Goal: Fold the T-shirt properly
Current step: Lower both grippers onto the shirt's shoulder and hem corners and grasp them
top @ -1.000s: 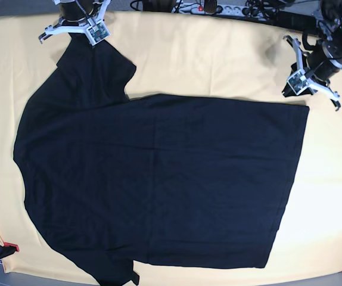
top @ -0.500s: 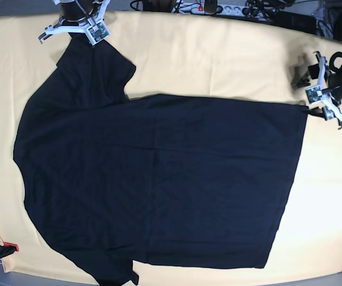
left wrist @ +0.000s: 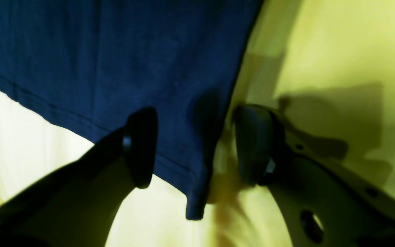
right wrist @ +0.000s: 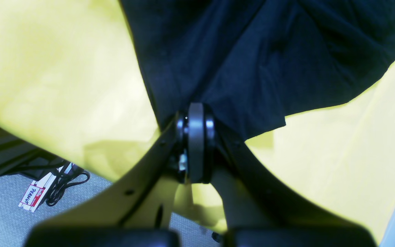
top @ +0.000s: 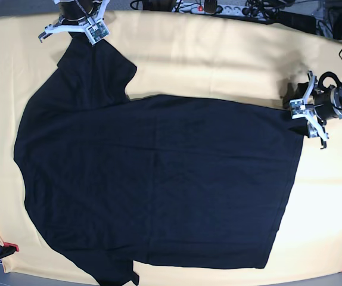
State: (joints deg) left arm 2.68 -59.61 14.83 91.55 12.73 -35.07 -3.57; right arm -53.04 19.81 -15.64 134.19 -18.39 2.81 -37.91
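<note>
Basically: T-shirt (top: 159,185) lies flat on the yellow table cloth (top: 218,53), long axis running from one gripper to the other. Its hem corner (left wrist: 194,202) sits right between the spread jaws of the left gripper (left wrist: 197,144), one pad over cloth, the other beside the edge. Right gripper (right wrist: 195,137) is pressed together, pinching the sleeve fabric just ahead of it. Left arm is nearer the hem; likely next step is closing on that corner.

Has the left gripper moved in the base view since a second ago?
Yes. The left gripper has dropped down-frame from the bare pale yellow table cloth onto the dark navy cloth T-shirt's hem corner, jaws open.
</note>
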